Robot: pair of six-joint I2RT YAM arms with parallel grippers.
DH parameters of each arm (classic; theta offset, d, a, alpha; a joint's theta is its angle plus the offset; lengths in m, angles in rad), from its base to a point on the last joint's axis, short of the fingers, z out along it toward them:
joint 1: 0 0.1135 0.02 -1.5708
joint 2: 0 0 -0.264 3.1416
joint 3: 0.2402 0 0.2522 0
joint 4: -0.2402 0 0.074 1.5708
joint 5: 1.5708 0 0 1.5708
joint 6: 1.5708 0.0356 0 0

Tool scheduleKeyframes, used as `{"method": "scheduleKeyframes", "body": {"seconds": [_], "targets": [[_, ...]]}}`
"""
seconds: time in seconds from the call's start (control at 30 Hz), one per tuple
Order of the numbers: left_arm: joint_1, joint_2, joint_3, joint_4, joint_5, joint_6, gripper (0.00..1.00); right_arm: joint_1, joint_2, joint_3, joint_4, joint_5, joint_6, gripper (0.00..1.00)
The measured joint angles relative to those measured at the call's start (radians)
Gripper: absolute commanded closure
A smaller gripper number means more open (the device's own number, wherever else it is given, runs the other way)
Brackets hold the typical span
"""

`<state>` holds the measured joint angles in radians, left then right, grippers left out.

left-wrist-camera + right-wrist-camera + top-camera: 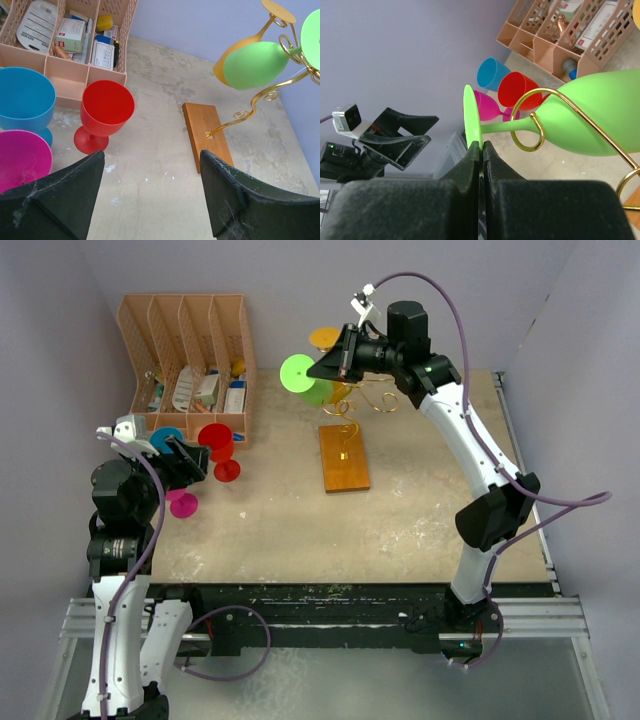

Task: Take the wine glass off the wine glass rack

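A: Green wine glass, where is it?
B: On the wine glass rack, stem through a gold curl. Its foot disc sits right between the right gripper fingers; the bowl hangs off to one side of them.

A: Right hand state?
B: Pressed together, pinching the thin rim of the foot. So the grasp looks done; the lift-off isn't, since the stem is not yet out of the hook.

A: What's left?
B: My read: slide the stem out of the curl, carry the glass clear, set it down.

A: In the way?
B: The wire loop wraps the stem just beyond the fingers. An orange glass hangs on the same rack, right behind the green bowl, maybe touching; can't tell.

A: Left hand?
B: Left gripper spread wide, holding nothing, well apart from the rack. Just ahead of it are a red glass, a blue one and a magenta one, with the peach file organizer past those.
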<state>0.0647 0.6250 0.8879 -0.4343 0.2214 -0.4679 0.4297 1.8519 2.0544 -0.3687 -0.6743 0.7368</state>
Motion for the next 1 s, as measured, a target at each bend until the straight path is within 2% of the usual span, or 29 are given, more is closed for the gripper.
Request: {"method": "scheduleKeyframes", "body": {"seconds": [0.3,0.73,1.0], "targets": [[-0.001,0.004,0.000,0.000,0.000,0.000,0.20,0.000,0.023,-0.001,0.047,-0.023,0.031,1.00],[-0.001,0.004,0.000,0.000,0.000,0.000,0.20,-0.009,0.028,-0.002,0.080,0.087,0.034,1.00],[-0.002,0.004,0.000,0.000,0.000,0.000,0.20,-0.033,-0.015,-0.117,0.137,0.148,0.072,1.00]]}}
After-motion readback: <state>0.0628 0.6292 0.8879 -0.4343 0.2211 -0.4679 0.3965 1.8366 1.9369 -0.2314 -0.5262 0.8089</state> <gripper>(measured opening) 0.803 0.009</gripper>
